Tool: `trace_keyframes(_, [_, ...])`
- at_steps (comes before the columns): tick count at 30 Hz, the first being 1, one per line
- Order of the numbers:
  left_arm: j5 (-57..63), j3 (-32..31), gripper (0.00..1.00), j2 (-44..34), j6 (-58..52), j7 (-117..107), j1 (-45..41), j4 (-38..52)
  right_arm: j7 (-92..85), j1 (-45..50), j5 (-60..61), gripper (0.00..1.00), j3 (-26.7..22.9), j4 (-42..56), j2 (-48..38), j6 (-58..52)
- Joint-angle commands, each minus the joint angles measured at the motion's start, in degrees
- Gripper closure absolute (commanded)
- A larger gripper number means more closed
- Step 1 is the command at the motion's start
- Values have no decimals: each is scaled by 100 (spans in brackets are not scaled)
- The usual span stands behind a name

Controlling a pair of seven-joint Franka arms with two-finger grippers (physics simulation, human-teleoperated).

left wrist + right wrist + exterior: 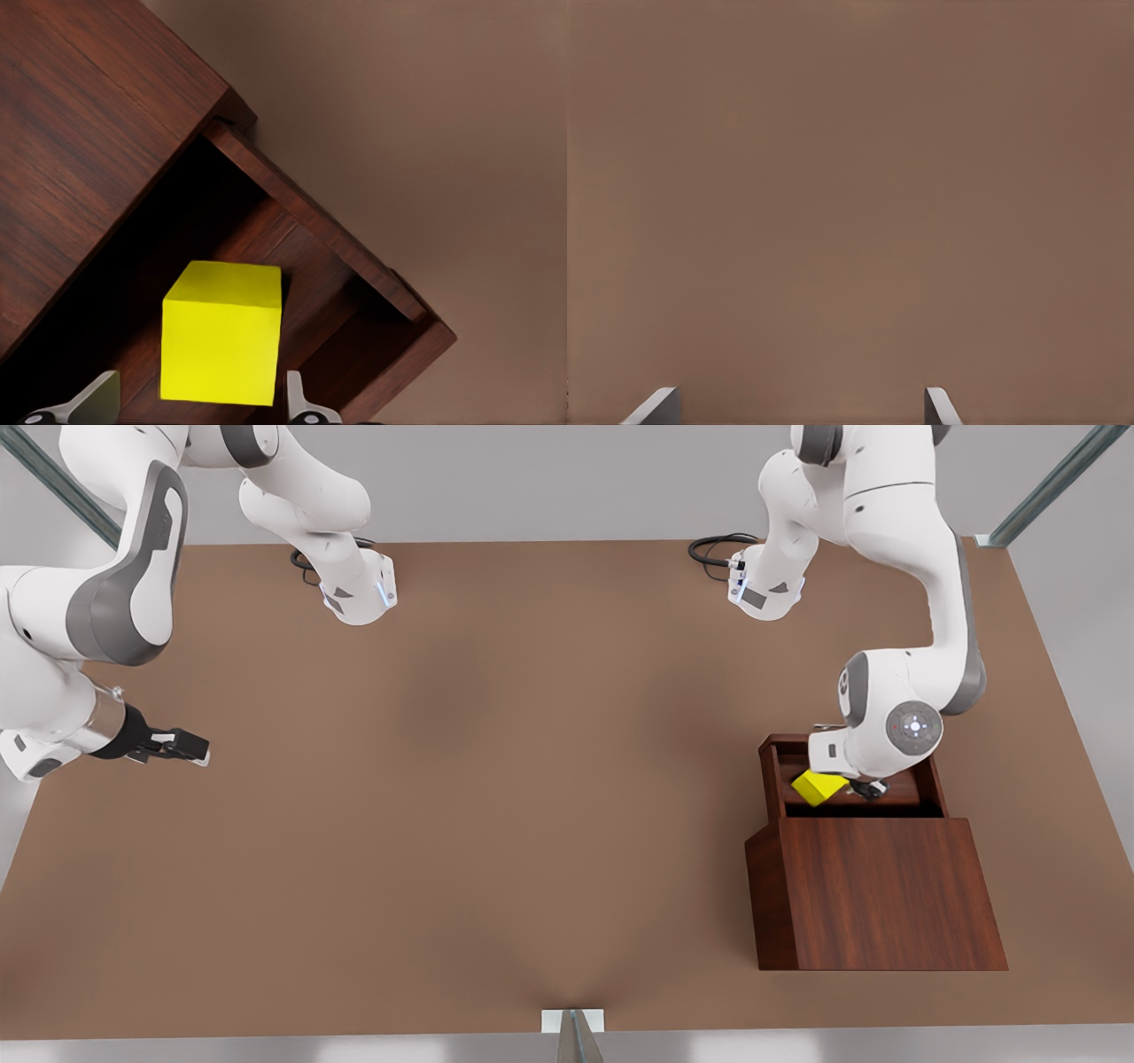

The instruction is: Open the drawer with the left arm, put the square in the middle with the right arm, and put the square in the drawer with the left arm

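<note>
The dark wooden drawer (769, 775) stands pulled out of its cabinet (877, 890) at the front view's right. The yellow square (819, 786) is inside it, tilted. My left gripper (866, 786) hangs over the drawer just beside the square. In the left wrist view the square (221, 332) lies on the drawer floor between open fingers (93, 398), with a gap on one side; the drawer wall (310, 212) runs past it. My right gripper (199, 748) waits open well above bare tabletop at the front view's left, its fingertips (656, 403) framing plain brown table.
Both arm bases (359, 593) (766, 589) stand at the far edge with black cables. The cabinet top (89, 133) lies close beside the left gripper. Metal frame struts (576, 1036) rise at the table's edges.
</note>
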Motion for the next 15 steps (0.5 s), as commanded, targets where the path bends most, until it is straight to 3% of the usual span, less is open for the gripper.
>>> trace_keyframes(1, [-31, -1, 0, -44, -4, -185, -2, 7, 0, 0, 0, 0, 0, 7, 0, 0])
trace_keyframes(4, [-31, -368, 0, -106, -724, -2356, 340, 955, 0, 0, 9, 0, 0, 7, 0, 0])
trace_keyframes(6, [434, -2636, 0, -212, -1647, -3798, 2467, 2186, 9, 0, 9, 0, 0, 7, 0, 0])
trace_keyframes(8, [654, -3454, 0, -387, -1753, -4238, 3179, 2450, 0, -9, 18, 0, 0, 7, 0, 0])
trace_keyframes(12, [1217, -4571, 0, -581, -1753, -4765, 3980, 2705, 0, 0, 18, 0, 0, 7, 0, 0])
trace_keyframes(15, [1226, -4870, 0, -590, -1709, -4801, 4261, 2696, 0, 0, 9, 0, 0, 7, 0, 0])
